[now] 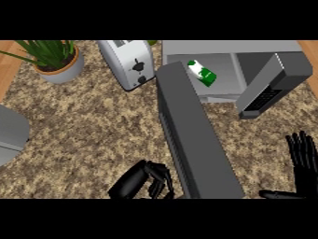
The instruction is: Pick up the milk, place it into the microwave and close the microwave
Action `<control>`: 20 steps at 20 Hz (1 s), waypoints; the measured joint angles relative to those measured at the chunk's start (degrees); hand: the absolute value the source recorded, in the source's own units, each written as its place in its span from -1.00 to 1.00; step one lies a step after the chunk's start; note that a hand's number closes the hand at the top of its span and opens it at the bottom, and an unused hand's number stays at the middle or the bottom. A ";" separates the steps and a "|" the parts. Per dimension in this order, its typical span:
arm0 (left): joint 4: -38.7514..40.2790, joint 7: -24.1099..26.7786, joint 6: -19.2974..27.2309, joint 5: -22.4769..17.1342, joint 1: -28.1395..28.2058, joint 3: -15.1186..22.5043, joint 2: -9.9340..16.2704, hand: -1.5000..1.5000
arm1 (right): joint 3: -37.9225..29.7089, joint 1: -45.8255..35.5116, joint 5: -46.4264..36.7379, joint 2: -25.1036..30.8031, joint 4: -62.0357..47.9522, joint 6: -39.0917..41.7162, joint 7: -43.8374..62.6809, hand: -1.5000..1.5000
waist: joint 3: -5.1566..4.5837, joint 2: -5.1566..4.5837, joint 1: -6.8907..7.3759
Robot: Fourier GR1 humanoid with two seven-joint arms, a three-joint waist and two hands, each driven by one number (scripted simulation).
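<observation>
The small green-and-white milk carton [202, 73], light and stiff-sided, lies inside the open grey microwave [223, 51] at the worktop's far edge; left hand [144, 181], fingers curled on nothing, nears the long grey door [192, 135], right hand [304, 163] rests, fingers straight.

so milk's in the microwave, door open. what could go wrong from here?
The left hand, fingers curled, sits by the door's outer end; a glancing push may slip off the edge instead of swinging it.

The milk lies tilted near the cavity's front; the closing door might catch it.
</observation>
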State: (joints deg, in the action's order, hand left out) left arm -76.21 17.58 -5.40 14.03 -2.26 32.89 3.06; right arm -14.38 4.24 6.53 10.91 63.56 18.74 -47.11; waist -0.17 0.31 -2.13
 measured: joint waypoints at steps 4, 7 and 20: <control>6.78 0.43 5.29 -2.71 -5.53 5.26 -1.76 1.00 | 0.75 4.89 3.98 0.82 10.29 3.09 5.01 -1.00 | 0.00 -0.18 -0.28; 10.89 -0.06 10.43 -7.48 -10.46 10.70 -2.31 1.00 | 1.24 7.10 6.28 1.52 15.20 5.11 6.80 -1.00 | -0.03 -0.37 -1.06; 18.52 -4.95 26.69 -23.20 -28.41 21.66 -2.47 1.00 | 3.47 9.69 12.25 5.27 29.09 10.05 14.71 -1.00 | -0.19 -1.58 -7.12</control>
State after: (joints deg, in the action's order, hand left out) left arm -57.69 12.63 21.29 -9.17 -30.67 54.56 0.60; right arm -10.91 13.93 18.78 16.18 92.65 28.79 -32.40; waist -0.35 -1.26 -9.25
